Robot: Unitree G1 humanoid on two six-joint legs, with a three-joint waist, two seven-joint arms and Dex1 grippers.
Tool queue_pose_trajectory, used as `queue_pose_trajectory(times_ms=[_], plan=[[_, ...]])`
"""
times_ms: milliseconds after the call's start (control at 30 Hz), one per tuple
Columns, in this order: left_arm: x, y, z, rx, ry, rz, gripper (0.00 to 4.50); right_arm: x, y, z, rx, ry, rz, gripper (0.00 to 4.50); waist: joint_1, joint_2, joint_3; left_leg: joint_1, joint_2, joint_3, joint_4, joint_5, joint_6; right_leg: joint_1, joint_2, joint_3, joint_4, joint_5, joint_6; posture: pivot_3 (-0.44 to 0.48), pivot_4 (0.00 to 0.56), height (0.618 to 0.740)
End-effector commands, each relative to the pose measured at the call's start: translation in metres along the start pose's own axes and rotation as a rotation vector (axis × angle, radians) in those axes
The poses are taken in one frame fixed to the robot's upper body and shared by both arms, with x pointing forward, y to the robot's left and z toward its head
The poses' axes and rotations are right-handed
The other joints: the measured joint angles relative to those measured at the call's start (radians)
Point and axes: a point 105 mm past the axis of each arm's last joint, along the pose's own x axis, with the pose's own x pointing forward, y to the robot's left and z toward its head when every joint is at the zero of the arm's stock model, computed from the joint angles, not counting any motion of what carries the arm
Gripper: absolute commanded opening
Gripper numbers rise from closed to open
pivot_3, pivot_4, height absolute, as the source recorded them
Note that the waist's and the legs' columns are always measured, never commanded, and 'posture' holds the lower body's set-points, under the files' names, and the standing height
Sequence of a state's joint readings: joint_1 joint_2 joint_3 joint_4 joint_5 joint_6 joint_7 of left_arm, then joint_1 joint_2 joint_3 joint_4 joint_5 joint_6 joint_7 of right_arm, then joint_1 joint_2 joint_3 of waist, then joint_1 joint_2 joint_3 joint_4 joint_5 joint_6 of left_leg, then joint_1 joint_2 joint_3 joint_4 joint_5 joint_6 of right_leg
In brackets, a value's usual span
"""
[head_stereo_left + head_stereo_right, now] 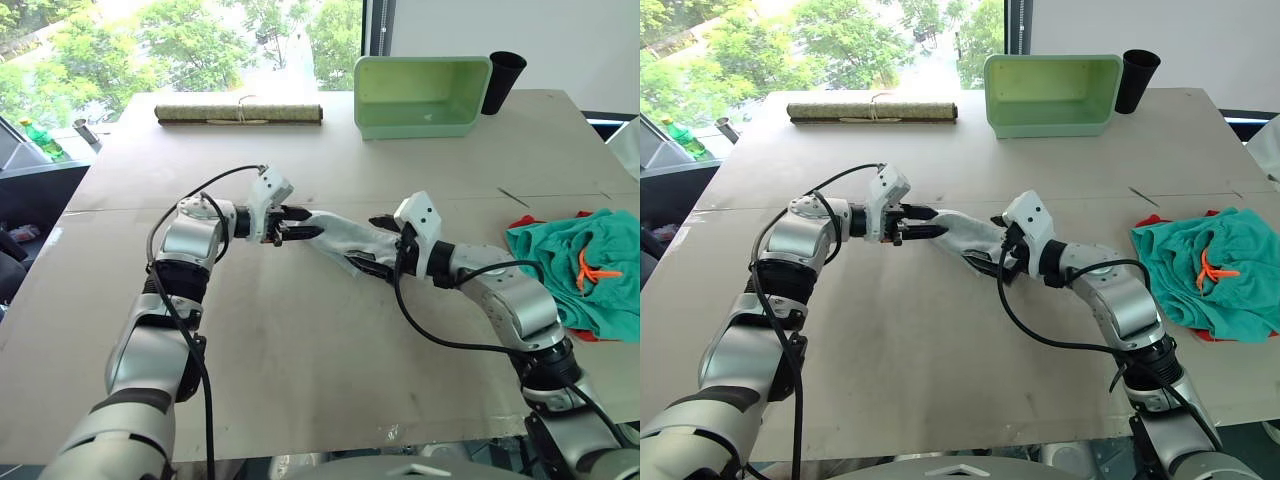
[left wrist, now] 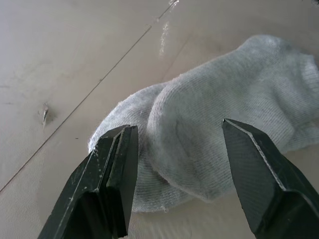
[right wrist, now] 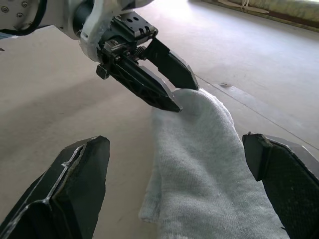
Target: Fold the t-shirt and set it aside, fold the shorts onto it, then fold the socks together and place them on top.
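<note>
Where the pale bench (image 1: pixel 300 360) runs from the window side toward the wall, a rolled bamboo mat (image 1: pixel 238 113) lies along the far edge at the left; nearer the robot, the left claw (image 1: pixel 296 224) reaches in from the left at the middle of the bench, its two black fingers (image 2: pixel 117 164) spread apart on either side of one end of the light grey socks (image 1: pixel 345 243), with the knit between them but not pinched; the socks lie flat on the bench, one laid over the other, stretching from the left claw to the right claw; in the right wrist view the left claw's fingertips sit right at the rounded end of the socks (image 3: pixel 199 149); the right claw (image 1: pixel 997 248) meets the other end of the socks from the right, its fingers (image 3: pixel 75 189) held wide apart with the fabric lying between them, untouched by either; at the far edge behind, a light green plastic bin (image 1: pixel 420 95) stands with a black cup (image 1: pixel 503 80) just beside it on the right; well apart at the right edge of the bench, the teal shorts (image 1: pixel 575 265) lie in a bunched heap, orange drawstring (image 1: pixel 590 268) showing on top; bits of the red t-shirt (image 1: pixel 523 221) peek out from beneath them.
</note>
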State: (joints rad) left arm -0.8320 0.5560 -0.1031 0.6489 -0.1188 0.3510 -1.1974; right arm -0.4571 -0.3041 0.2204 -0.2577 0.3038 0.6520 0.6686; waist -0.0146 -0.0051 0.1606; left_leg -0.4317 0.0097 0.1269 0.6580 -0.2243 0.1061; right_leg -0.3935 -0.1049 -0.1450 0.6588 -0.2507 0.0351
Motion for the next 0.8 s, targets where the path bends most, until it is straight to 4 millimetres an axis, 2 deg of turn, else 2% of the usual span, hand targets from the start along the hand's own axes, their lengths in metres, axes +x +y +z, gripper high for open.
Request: queue_pose_trajectory(times_ms=[33, 133, 200, 233, 267, 300, 633, 800], plan=[[-0.002, 0.003, 0.002, 0.041, 0.006, 0.010, 2.90, -0.003, 0.004, 0.013, -0.037, -0.050, 0.011, 4.50, 0.001, 0.000, 0.000, 0.000, 0.000, 0.000, 0.000, 0.000, 0.000, 0.000, 0.000, 0.000, 0.000, 0.000, 0.000, 0.000, 0.150, 0.740], [-0.002, 0.003, 0.005, 0.035, -0.013, 0.010, 2.12, -0.003, 0.003, 0.014, -0.037, -0.051, 0.006, 4.50, 0.001, 0.000, 0.000, 0.000, 0.000, 0.000, 0.000, 0.000, 0.000, 0.000, 0.000, 0.000, 0.000, 0.000, 0.000, 0.000, 0.150, 0.740], [-0.004, 0.004, 0.011, 0.042, -0.038, 0.008, 1.29, -0.004, 0.002, 0.014, -0.037, -0.051, 0.002, 4.50, 0.001, 0.000, 0.000, 0.000, 0.000, 0.000, 0.000, 0.000, 0.000, 0.000, 0.000, 0.000, 0.000, 0.000, 0.000, 0.000, 0.150, 0.740], [-0.005, 0.004, 0.015, 0.048, -0.048, 0.008, 0.72, -0.004, 0.002, 0.014, -0.037, -0.052, 0.000, 4.50, 0.001, 0.000, 0.000, 0.000, 0.000, 0.000, 0.000, 0.000, 0.000, 0.000, 0.000, 0.000, 0.000, 0.000, 0.000, 0.000, 0.150, 0.740], [-0.007, 0.004, 0.019, 0.052, -0.059, 0.008, 0.33, -0.004, 0.002, 0.014, -0.037, -0.052, -0.001, 4.50, 0.001, 0.000, 0.000, 0.000, 0.000, 0.000, 0.000, 0.000, 0.000, 0.000, 0.000, 0.000, 0.000, 0.000, 0.000, 0.000, 0.150, 0.740], [-0.008, 0.005, 0.022, 0.053, -0.067, 0.006, 0.15, -0.004, 0.002, 0.014, -0.036, -0.052, -0.002, 4.50, 0.001, 0.000, 0.000, 0.000, 0.000, 0.000, 0.000, 0.000, 0.000, 0.000, 0.000, 0.000, 0.000, 0.000, 0.000, 0.000, 0.150, 0.740], [-0.023, 0.013, 0.038, 0.069, -0.081, 0.032, 0.15, -0.003, 0.002, 0.013, -0.029, -0.054, -0.007, 4.50, 0.001, 0.000, 0.000, 0.000, 0.000, 0.000, 0.000, 0.000, 0.000, 0.000, 0.000, 0.000, 0.000, 0.000, 0.000, 0.000, 0.150, 0.740], [-0.027, 0.019, 0.031, 0.063, -0.022, 0.055, 0.15, -0.003, 0.001, 0.012, -0.026, -0.050, -0.011, 4.50, 0.001, 0.000, 0.000, 0.000, 0.000, 0.000, 0.000, 0.000, 0.000, 0.000, 0.000, 0.000, 0.000, 0.000, 0.000, 0.000, 0.150, 0.740]])
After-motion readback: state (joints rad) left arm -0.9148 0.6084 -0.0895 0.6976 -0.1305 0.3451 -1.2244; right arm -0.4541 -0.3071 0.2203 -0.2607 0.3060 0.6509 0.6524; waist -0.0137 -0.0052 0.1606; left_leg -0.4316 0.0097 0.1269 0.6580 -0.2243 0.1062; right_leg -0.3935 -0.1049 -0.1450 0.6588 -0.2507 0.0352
